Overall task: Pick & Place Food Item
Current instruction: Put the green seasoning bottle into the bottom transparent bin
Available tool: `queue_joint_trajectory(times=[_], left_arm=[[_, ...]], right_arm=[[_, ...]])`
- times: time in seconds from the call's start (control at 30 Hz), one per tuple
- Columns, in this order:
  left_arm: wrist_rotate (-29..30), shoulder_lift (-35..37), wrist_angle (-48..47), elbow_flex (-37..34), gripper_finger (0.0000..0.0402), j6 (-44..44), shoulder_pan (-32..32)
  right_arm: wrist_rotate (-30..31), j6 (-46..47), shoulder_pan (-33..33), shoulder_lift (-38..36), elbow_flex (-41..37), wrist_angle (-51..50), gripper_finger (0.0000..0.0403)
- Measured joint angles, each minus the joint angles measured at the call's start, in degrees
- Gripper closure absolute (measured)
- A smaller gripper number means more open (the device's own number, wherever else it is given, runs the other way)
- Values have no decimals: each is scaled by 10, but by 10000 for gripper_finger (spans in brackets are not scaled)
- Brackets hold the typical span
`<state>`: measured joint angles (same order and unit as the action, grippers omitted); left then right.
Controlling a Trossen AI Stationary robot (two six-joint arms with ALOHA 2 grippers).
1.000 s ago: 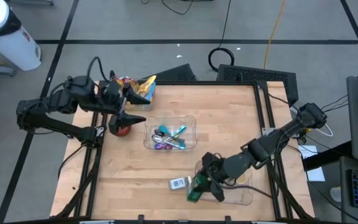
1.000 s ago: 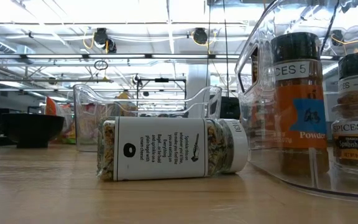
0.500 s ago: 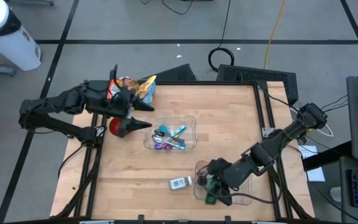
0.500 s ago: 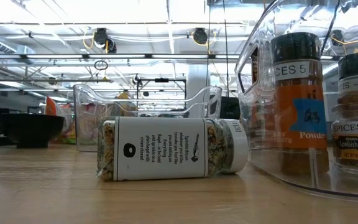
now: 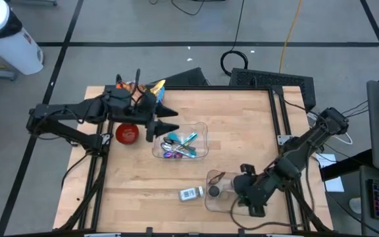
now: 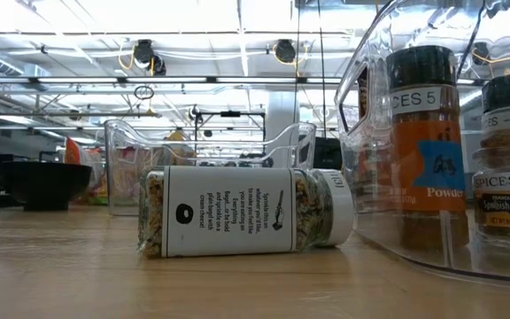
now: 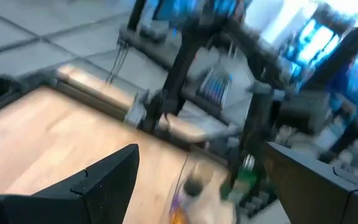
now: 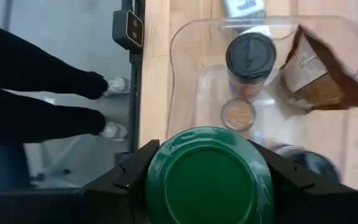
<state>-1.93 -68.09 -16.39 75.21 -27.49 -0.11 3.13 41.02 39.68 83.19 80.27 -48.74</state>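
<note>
A green-lidded jar (image 8: 209, 176) is pinched by the right gripper (image 5: 254, 197) above the clear bin (image 8: 185, 74), the left gripper (image 5: 165, 124) spread, and standing jars (image 8: 250, 59) could be toppled if it is lowered carelessly.

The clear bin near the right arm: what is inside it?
In the clear bin stand a black-lidded spice jar, a small open jar and a brown packet. The right gripper holds a green-lidded jar above, covering the rest.
</note>
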Motion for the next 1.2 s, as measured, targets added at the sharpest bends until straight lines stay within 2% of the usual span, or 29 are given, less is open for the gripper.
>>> queue_joint_trajectory(times=[0.2, 0.33, 0.6, 0.87, 1.2], left_arm=[[36, -37, 122, 1, 53, -53, -12], [51, -52, 149, 1, 53, -79, -25], [97, -64, 148, 1, 53, -95, -60], [154, -63, 150, 1, 53, -95, -90], [156, -63, 150, 1, 53, -106, -92]], right_arm=[[63, -53, 16, -31, 0, 1, 213], [73, -80, 27, -33, 0, 2, 213], [117, -103, 52, -32, -30, 25, 213], [121, -120, 70, -28, -105, 133, 213], [115, -141, 69, 6, -160, 173, 213]])
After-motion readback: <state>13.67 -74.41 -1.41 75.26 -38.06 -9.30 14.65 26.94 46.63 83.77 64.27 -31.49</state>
